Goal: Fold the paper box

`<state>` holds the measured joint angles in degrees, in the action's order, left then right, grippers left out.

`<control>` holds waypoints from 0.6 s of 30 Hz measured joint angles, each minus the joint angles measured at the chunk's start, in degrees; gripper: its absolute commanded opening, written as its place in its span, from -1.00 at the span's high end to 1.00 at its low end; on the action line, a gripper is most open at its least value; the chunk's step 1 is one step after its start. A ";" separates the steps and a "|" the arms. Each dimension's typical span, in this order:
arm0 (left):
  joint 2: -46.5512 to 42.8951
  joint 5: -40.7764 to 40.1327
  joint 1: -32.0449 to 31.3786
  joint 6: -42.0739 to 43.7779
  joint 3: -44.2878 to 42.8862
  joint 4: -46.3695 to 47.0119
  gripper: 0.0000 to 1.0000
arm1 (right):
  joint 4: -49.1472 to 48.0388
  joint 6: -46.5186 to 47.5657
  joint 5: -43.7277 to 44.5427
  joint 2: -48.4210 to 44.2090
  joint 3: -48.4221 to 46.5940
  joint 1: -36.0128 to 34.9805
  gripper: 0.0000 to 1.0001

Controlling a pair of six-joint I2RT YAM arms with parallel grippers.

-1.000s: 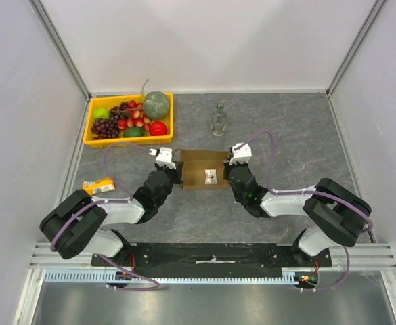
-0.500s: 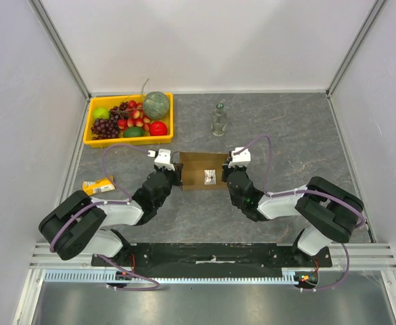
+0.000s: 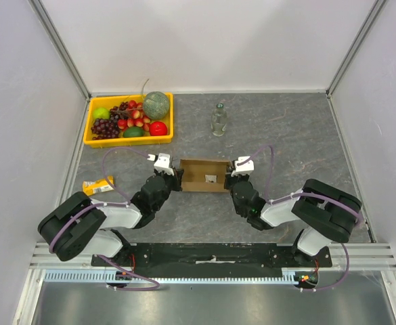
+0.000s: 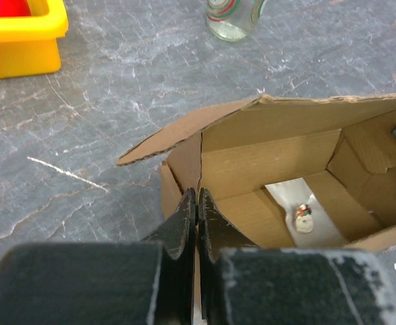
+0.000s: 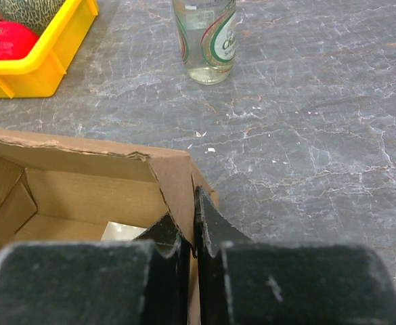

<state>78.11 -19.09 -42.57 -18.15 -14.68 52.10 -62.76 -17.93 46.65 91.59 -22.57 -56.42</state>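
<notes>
The paper box (image 3: 203, 175) is brown corrugated cardboard, open at the top, in the middle of the table between my arms. Its walls stand up, and a white sticker with a small figure shows on its floor (image 4: 303, 218). My left gripper (image 3: 175, 177) is shut on the box's left end wall (image 4: 184, 166), one finger inside and one outside. My right gripper (image 3: 232, 179) is shut on the box's right end wall (image 5: 184, 186) in the same way. The far wall (image 4: 299, 118) leans outward.
A yellow tray (image 3: 128, 119) of fruit stands at the back left. A small glass bottle (image 3: 218, 120) stands behind the box, also in the right wrist view (image 5: 205, 37). A small orange packet (image 3: 98, 185) lies at the left. White walls enclose the table.
Both grippers have drawn toward me with the box ends. The box was already open with its walls up; it has only tilted and shifted slightly nearer.
</notes>
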 measured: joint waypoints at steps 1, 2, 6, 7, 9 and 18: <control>-0.04 0.15 -0.07 -0.17 0.26 -0.04 0.96 | -0.20 0.15 -0.07 0.00 0.37 -0.11 0.82; -0.13 0.28 -0.24 -0.44 0.76 -0.02 0.96 | -0.42 0.22 -0.20 0.00 0.68 -0.22 0.81; -1.60 1.05 -0.39 -1.11 2.10 0.02 0.96 | -3.26 0.98 -0.48 0.09 2.43 -0.96 0.74; -2.14 1.18 -0.42 -1.33 2.54 0.00 0.96 | -4.04 1.16 -0.57 0.20 2.84 -1.22 0.71; -3.08 1.27 -0.46 -1.57 3.21 -0.11 0.96 | -5.46 1.53 -0.74 0.37 3.48 -1.68 0.61; -4.83 1.25 -0.70 -1.79 4.63 -0.46 0.96 | -10.25 3.26 -3.28 0.81 5.64 -3.50 0.07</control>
<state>73.28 -17.85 -43.27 -19.94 -10.04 51.64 -73.01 -14.68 43.38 92.40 -16.93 -59.92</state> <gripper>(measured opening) 0.029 0.397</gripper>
